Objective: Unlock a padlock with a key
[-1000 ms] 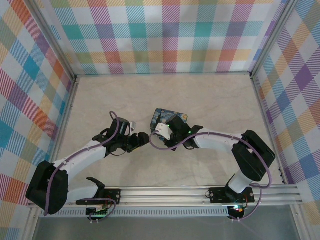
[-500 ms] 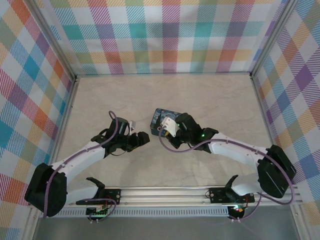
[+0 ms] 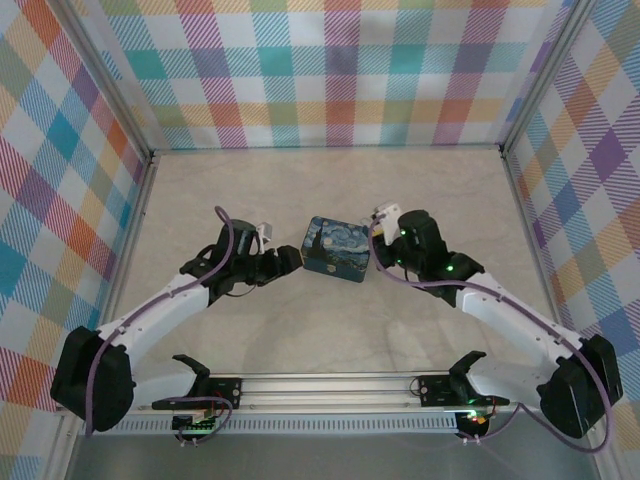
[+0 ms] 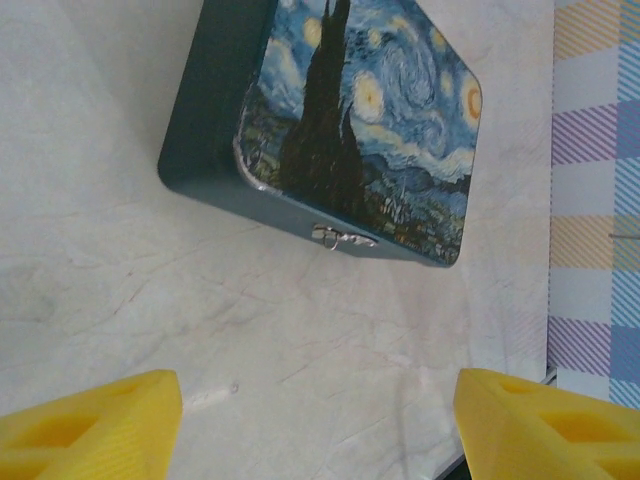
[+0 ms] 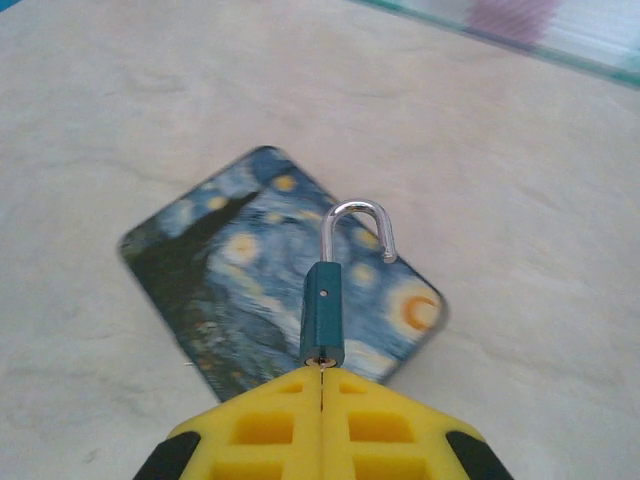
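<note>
Right gripper (image 5: 321,378) clamped on key in teal padlock (image 5: 323,312), shackle open, just right of Starry Night tin (image 3: 335,249). Left gripper (image 4: 318,420) apart, left of tin. Padlock likely rigid, slick: hold flat body sides.

A pale beige, marble-veined tabletop (image 3: 330,185) carries a flat rectangular tin box with rounded corners, dark teal sides and a starry-night painting on its lid (image 3: 337,250). The box lies lid up, slightly skewed. A small silver hasp (image 4: 340,238) sits on one long side wall of the box, just below the lid's edge.
</note>
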Controlling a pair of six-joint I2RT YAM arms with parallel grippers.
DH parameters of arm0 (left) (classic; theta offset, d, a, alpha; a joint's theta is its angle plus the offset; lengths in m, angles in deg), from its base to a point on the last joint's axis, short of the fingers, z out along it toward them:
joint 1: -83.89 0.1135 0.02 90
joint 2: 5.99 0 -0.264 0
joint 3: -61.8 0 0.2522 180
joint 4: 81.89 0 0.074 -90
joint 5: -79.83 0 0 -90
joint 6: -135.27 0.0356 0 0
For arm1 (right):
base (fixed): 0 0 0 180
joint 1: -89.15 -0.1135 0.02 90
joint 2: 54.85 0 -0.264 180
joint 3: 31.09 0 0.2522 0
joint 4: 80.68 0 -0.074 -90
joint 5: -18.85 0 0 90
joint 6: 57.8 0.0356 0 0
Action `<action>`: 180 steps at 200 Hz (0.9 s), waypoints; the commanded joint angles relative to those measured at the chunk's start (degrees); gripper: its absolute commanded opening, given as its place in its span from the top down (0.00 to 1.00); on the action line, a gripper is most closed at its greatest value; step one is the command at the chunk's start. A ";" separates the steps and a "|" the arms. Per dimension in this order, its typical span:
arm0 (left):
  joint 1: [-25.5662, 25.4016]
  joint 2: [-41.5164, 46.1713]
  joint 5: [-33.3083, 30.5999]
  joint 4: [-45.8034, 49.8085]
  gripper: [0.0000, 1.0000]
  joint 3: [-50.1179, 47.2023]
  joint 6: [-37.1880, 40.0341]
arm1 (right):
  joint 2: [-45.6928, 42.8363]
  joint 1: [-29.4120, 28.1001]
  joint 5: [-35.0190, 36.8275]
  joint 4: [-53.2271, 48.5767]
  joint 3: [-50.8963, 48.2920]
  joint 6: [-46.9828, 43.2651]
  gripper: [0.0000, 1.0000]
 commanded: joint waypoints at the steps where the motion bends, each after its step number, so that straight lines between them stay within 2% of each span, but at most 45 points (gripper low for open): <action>1: -0.29 -1.18 -1.01 0.79 0.28 1.35 0.07 | -1.13 4.40 3.31 -1.81 -1.94 7.40 1.00; 44: -0.28 -0.35 -3.90 0.38 0.27 1.04 -0.46 | 1.80 13.95 4.95 -3.62 -3.09 17.15 1.00; 81: -0.24 -0.80 -4.29 0.73 0.27 1.40 -0.39 | 9.00 19.88 2.08 -4.45 -2.58 24.62 1.00; 133: -0.20 -0.59 -4.58 0.75 0.27 0.53 -0.59 | 16.93 22.28 0.57 -3.10 -2.39 30.12 1.00; 180: -0.01 -1.01 -4.82 0.30 0.26 0.04 -0.63 | 20.70 22.67 -0.40 -1.34 -3.16 32.48 1.00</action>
